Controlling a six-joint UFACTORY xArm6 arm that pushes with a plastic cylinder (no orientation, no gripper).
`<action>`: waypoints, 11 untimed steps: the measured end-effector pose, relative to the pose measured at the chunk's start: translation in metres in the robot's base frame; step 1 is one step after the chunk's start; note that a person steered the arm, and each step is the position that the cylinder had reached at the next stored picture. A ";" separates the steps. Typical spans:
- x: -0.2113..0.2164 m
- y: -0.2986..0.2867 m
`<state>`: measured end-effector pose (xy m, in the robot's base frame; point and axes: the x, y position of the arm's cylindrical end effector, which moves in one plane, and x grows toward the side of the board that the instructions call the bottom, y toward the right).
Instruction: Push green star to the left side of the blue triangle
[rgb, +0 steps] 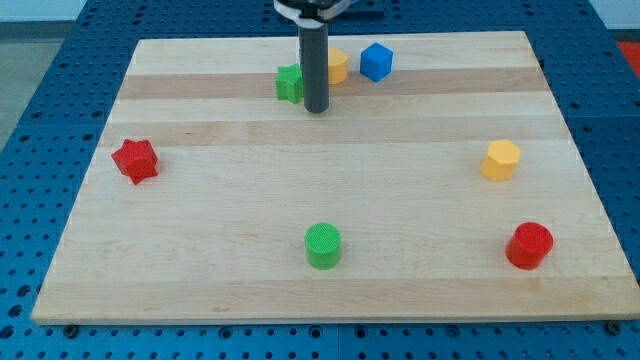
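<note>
The green star (289, 83) sits near the view's top, left of centre, partly hidden by the rod. My tip (317, 109) rests on the board just right of and slightly below the green star, close to or touching it. A blue block (376, 61), whose shape is hard to make out, lies to the right near the top edge. A yellow block (338, 66) sits between them, partly hidden behind the rod.
A red star (135, 160) lies at the left. A yellow hexagon (501, 160) lies at the right. A green cylinder (323, 246) is at bottom centre, a red cylinder (529, 246) at bottom right. The wooden board (250, 200) lies on a blue perforated table.
</note>
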<state>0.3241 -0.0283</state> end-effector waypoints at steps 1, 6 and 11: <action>-0.019 -0.006; 0.008 -0.050; -0.040 -0.064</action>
<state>0.2840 -0.0922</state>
